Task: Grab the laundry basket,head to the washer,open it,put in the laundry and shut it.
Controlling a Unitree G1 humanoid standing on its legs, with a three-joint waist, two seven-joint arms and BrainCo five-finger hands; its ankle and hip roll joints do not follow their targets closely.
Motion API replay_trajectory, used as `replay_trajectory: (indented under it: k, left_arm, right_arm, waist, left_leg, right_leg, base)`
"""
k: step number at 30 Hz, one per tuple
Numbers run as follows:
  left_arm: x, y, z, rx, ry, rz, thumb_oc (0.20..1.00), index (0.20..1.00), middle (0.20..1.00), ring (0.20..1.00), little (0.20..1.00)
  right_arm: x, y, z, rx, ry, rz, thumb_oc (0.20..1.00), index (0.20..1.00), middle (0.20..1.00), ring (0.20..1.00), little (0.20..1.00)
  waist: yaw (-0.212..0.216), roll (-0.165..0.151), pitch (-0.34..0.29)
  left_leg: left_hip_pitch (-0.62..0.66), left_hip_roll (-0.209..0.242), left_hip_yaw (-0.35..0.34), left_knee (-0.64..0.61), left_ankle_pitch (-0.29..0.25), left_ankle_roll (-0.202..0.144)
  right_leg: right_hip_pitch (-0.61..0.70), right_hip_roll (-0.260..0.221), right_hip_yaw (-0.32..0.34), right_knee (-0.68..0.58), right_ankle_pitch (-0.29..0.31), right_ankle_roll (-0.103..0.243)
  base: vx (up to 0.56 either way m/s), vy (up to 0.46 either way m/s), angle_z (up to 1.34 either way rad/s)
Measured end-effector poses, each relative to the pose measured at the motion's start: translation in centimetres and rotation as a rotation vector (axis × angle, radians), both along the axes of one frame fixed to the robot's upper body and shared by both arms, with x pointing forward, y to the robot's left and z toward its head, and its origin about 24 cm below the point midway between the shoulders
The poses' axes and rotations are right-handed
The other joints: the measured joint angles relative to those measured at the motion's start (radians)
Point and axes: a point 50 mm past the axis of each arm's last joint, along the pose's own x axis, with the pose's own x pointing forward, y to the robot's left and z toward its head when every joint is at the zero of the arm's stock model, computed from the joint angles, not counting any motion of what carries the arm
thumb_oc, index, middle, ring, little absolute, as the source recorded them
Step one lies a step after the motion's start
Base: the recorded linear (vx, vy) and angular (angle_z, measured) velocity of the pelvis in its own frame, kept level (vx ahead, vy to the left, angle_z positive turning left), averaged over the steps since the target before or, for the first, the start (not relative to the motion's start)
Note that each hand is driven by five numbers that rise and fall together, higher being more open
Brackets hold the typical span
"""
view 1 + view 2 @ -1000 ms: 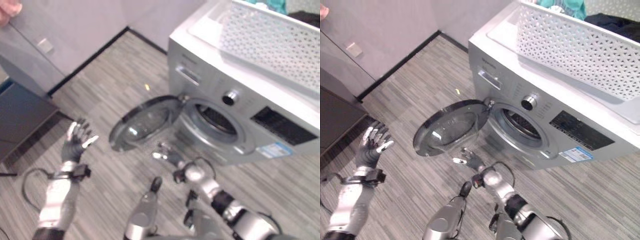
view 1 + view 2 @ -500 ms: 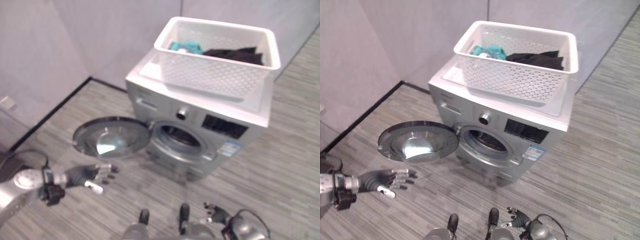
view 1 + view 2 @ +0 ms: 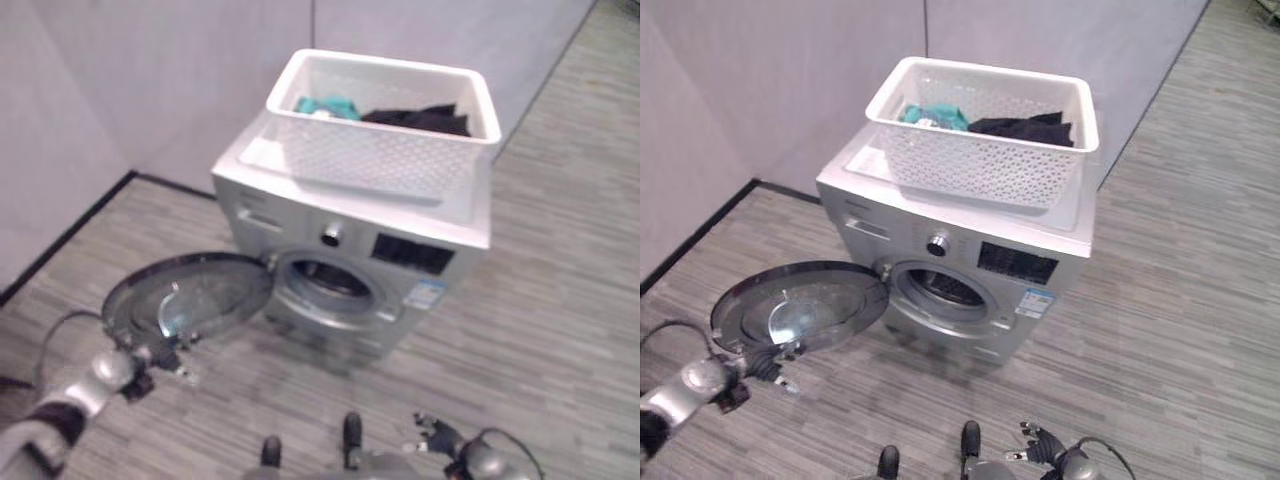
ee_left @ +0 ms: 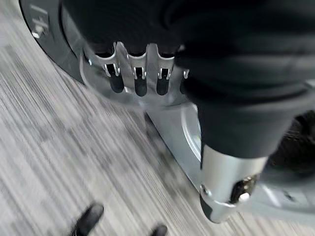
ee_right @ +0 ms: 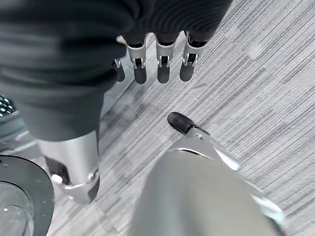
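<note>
The silver washer (image 3: pixel 862 222) stands by the wall with its round door (image 3: pixel 800 305) swung open to the left and the drum opening (image 3: pixel 938 290) dark. On its top sits the white perforated laundry basket (image 3: pixel 970 165), holding teal cloth (image 3: pixel 935 117) and black cloth (image 3: pixel 1025 125). My left hand (image 3: pixel 765 365) is low at the door's front rim, fingers (image 4: pixel 135 81) straight and holding nothing. My right hand (image 3: pixel 1040 445) hangs low near the floor in front of the washer, fingers (image 5: pixel 160 69) straight and empty.
Grey striped plank floor (image 3: pixel 1160 300) spreads to the right of and in front of the washer. Grey walls (image 3: pixel 770 90) with a dark skirting line stand behind it and to its left. The open door (image 5: pixel 19 196) juts out over the floor.
The whole picture has shifted, so the camera moved; the washer and basket now sit further off. My left hand has come closer in under the door's front rim.
</note>
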Motion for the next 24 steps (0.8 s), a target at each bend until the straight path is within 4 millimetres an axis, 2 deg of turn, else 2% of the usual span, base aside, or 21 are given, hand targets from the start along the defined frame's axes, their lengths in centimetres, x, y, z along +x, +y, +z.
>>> replay_trajectory:
  k: [4, 5, 9, 10, 13, 17, 20, 24]
  left_arm:
    - [5.3, -0.7, 4.0, 0.118, -0.187, 0.017, 1.000, 1.000, 1.000, 1.000, 1.000]
    - [7.3, -0.7, 6.7, 0.157, -0.286, 0.037, 1.000, 1.000, 1.000, 1.000, 1.000]
    - [10.0, 0.1, 11.8, 0.231, -0.435, 0.109, 1.000, 1.000, 1.000, 1.000, 1.000]
    - [10.3, 0.1, 12.8, 0.237, -0.464, 0.110, 1.000, 1.000, 1.000, 1.000, 1.000]
    - [10.6, 0.1, 13.4, 0.252, -0.488, 0.111, 1.000, 1.000, 1.000, 1.000, 1.000]
    - [10.9, 0.6, 15.0, 0.318, -0.519, 0.102, 1.000, 1.000, 1.000, 1.000, 1.000]
    - [10.8, 1.7, 16.5, 0.386, -0.561, 0.126, 1.000, 1.000, 1.000, 1.000, 1.000]
    - [10.4, 2.7, 17.4, 0.439, -0.582, 0.147, 1.000, 1.000, 1.000, 1.000, 1.000]
  right_arm:
    - [2.9, 0.8, 1.1, -0.010, -0.095, -0.005, 1.000, 1.000, 1.000, 1.000, 1.000]
    - [4.3, 1.5, 1.8, 0.000, -0.145, -0.004, 1.000, 1.000, 1.000, 1.000, 1.000]
    - [6.4, 2.8, 3.6, 0.061, -0.253, -0.001, 1.000, 1.000, 1.000, 1.000, 1.000]
    - [6.5, 3.0, 3.8, 0.071, -0.271, 0.002, 1.000, 1.000, 1.000, 1.000, 1.000]
    - [6.6, 3.0, 4.0, 0.071, -0.284, 0.002, 1.000, 1.000, 1.000, 1.000, 1.000]
    - [6.5, 3.4, 4.0, 0.076, -0.290, 0.021, 1.000, 1.000, 1.000, 1.000, 1.000]
    - [6.6, 3.4, 4.0, 0.082, -0.293, 0.011, 1.000, 1.000, 1.000, 1.000, 1.000]
    - [6.5, 3.5, 4.0, 0.093, -0.294, 0.004, 1.000, 1.000, 1.000, 1.000, 1.000]
  waist:
    - [-0.005, -0.023, 0.103]
    - [-0.016, -0.037, 0.155]
    - [-0.038, -0.056, 0.209]
    - [-0.046, -0.062, 0.214]
    - [-0.060, -0.065, 0.216]
    - [-0.063, -0.089, 0.229]
    - [-0.070, -0.102, 0.234]
    - [-0.071, -0.108, 0.237]
  left_leg:
    - [-0.049, -0.004, -0.024, 0.009, 0.018, -0.007]
    - [-0.057, -0.002, -0.027, 0.008, 0.020, -0.009]
    - [-0.092, 0.003, -0.027, 0.015, 0.024, -0.013]
    - [-0.093, 0.006, -0.023, 0.013, 0.026, -0.010]
    - [-0.092, 0.010, -0.020, 0.005, 0.025, -0.011]
    - [-0.090, 0.017, -0.021, -0.001, 0.026, -0.016]
    - [-0.101, 0.018, -0.023, -0.001, 0.025, -0.017]
    - [-0.105, 0.018, -0.024, -0.001, 0.025, -0.017]
  right_leg:
    - [-0.033, -0.006, -0.020, 0.000, 0.014, 0.001]
    - [-0.040, -0.004, -0.022, 0.000, 0.017, 0.004]
    - [-0.072, 0.000, -0.024, 0.000, 0.023, 0.007]
    - [-0.075, 0.003, -0.023, 0.000, 0.023, 0.007]
    - [-0.079, 0.007, -0.023, 0.000, 0.023, 0.008]
    - [-0.080, 0.013, -0.024, 0.000, 0.024, 0.005]
    - [-0.088, 0.013, -0.024, 0.000, 0.018, 0.011]
    - [-0.093, 0.013, -0.027, 0.000, 0.019, 0.011]
  base:
    - [-0.13, -0.021, 0.14]
    - [-0.10, -0.031, 0.13]
    - [-0.04, -0.023, -0.01]
    - [-0.04, -0.030, -0.04]
    - [-0.02, -0.026, -0.05]
    - [-0.01, -0.009, 0.00]
    - [0.00, -0.004, 0.01]
    - [0.00, 0.000, 0.00]
